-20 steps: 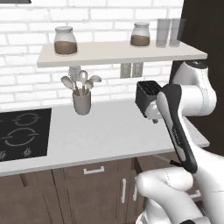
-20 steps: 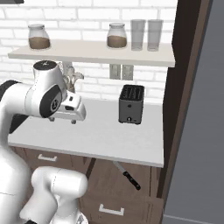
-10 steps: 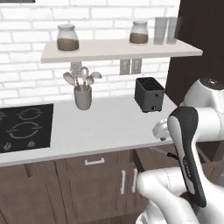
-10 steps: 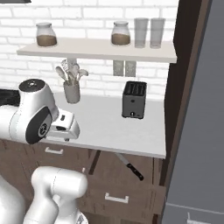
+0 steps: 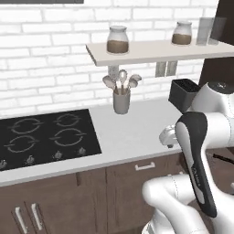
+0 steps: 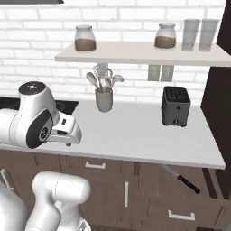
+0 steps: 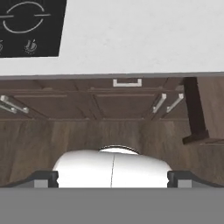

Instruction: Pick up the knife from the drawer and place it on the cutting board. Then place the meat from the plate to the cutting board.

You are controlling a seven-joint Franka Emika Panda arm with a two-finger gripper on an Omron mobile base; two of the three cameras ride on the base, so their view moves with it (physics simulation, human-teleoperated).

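Observation:
The knife (image 6: 180,177) lies in the pulled-out drawer (image 6: 180,206) below the counter's right end, silver blade to the left and black handle to the right. In the hand view this drawer (image 7: 195,114) juts out from the cabinet row at the right. My gripper (image 7: 112,178) is open, its dark tips far apart with nothing between them. It hangs in front of the counter edge and looks down at the cabinets and floor. In the right base view the hand (image 6: 67,131) sits well left of the knife. The cutting board, plate and meat are out of view.
A black cooktop (image 5: 45,137) fills the counter's left. At the back stand a grey utensil holder (image 6: 103,98) and a black toaster (image 6: 175,106). The shelf (image 6: 144,53) carries jars and glasses. A closed drawer with a bar handle (image 6: 95,165) sits left of the open one.
The base has driven left, so the scene has slid right and the cooktop has come into view. The hand has swung lower in front of the counter. The knife stays in the drawer.

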